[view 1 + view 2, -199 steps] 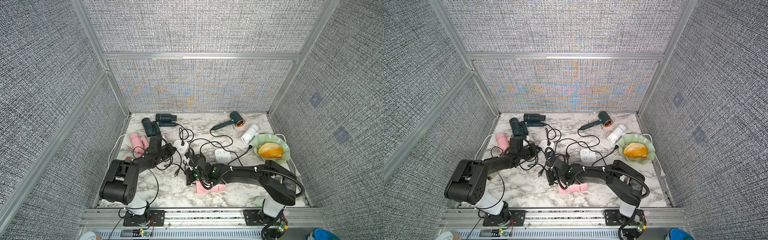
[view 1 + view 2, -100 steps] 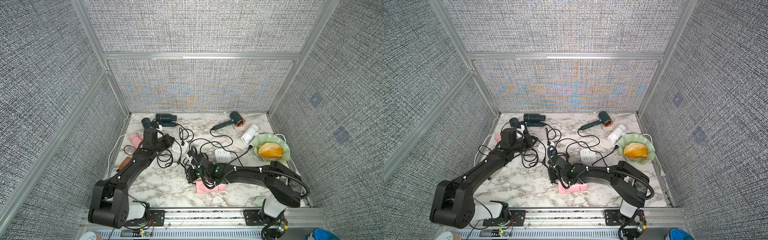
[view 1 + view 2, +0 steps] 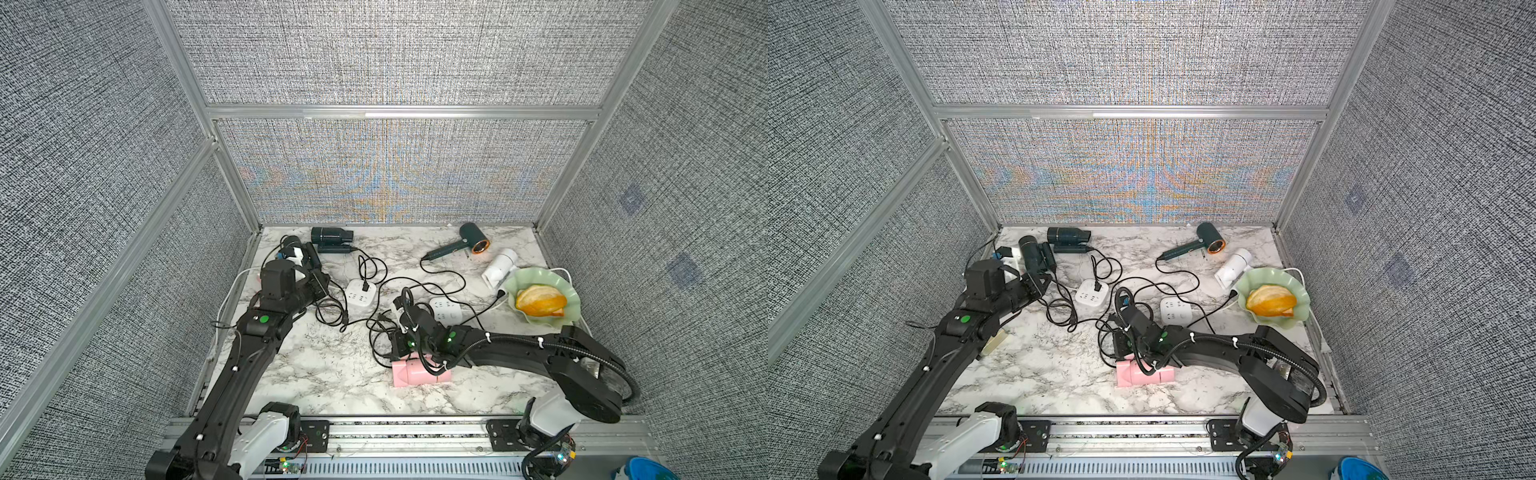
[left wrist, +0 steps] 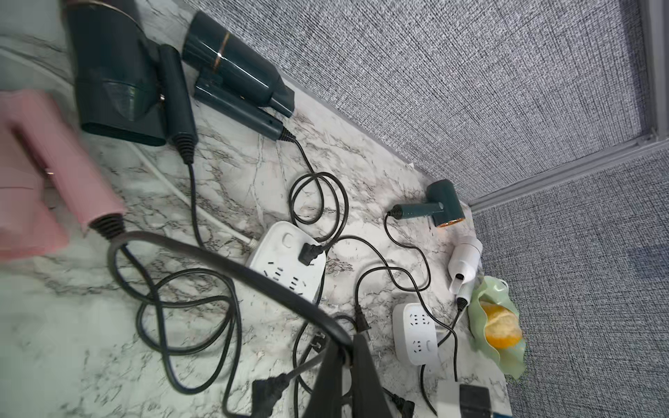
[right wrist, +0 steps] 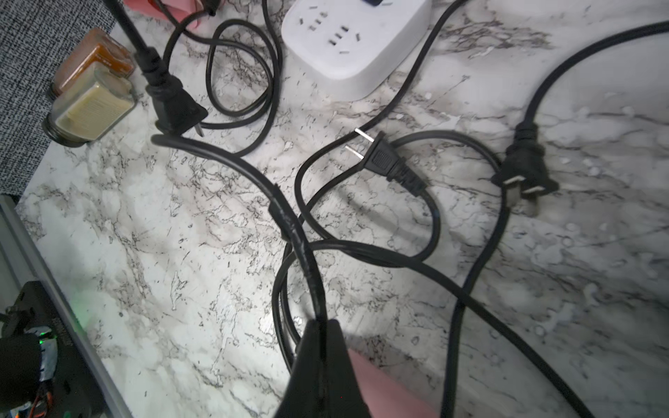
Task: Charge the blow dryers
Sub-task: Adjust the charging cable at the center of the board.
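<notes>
Blow dryers (image 3: 332, 236) lie with cords tangled. The left gripper (image 4: 345, 353) and right gripper (image 5: 320, 325) each pinch a black cord (image 5: 289, 224), likely freeing plugs for the power strip (image 3: 361, 293) at the right gripper's ten o'clock.

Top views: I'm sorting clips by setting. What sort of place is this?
Probably a lab test cell: grey textured panels in aluminium framing, left arm and right arm bolted to a front rail, marble-look tabletop.

Back teal dryer (image 3: 331, 235) and front teal dryer (image 3: 1030, 255) lie together far left. Copper-ringed dryer (image 3: 471, 235) and white dryer (image 3: 503, 264) lie far right. Front pink dryer (image 3: 409, 376) lies nearest. Second pink dryer (image 4: 36, 173), blurred, seemingly sits beside the teal pair. Black cords (image 5: 287, 219) tangle between.
</notes>
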Motion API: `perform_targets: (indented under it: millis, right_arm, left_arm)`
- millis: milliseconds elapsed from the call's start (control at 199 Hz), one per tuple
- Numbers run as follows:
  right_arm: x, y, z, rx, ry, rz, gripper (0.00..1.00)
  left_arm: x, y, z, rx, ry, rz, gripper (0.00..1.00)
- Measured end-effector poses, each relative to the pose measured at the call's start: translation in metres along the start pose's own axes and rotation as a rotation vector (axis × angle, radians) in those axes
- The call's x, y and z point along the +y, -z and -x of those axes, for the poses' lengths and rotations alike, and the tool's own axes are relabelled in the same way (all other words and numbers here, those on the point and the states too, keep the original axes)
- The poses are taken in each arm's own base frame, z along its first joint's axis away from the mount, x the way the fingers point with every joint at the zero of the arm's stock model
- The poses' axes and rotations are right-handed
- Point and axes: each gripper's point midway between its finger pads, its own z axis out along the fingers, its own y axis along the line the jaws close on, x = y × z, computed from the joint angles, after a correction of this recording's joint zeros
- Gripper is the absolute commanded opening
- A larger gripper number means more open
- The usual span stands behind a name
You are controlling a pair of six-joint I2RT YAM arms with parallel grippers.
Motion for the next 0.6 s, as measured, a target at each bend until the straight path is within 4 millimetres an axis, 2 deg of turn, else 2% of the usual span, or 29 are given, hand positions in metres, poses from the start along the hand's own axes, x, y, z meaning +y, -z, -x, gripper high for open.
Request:
perform_targets:
  millis: [100, 196, 452, 542, 602]
  right_arm:
    - [-0.007, 0.005, 0.009, -0.020, -0.021, -0.005, 0.05]
    - [-0.012, 0.005, 0.013, -0.021, -0.043, 0.000, 0.05]
    - [-0.020, 0.014, 0.038, -0.064, -0.087, 0.015, 0.05]
    - [-0.024, 0.020, 0.059, -0.104, -0.110, 0.012, 0.05]
    - [-0.018, 0.027, 0.079, -0.143, -0.111, 0.022, 0.05]
  left_arm:
    - [0.001, 0.027, 0.006, -0.074, -0.013, 0.020, 0.06]
    - [-0.001, 0.041, 0.015, -0.115, -0.024, 0.039, 0.06]
    - [0.008, 0.052, 0.011, -0.090, -0.040, 0.112, 0.06]
    - [0.012, 0.055, 0.012, -0.086, -0.050, 0.147, 0.06]
    - [0.019, 0.054, 0.008, -0.072, -0.050, 0.176, 0.06]
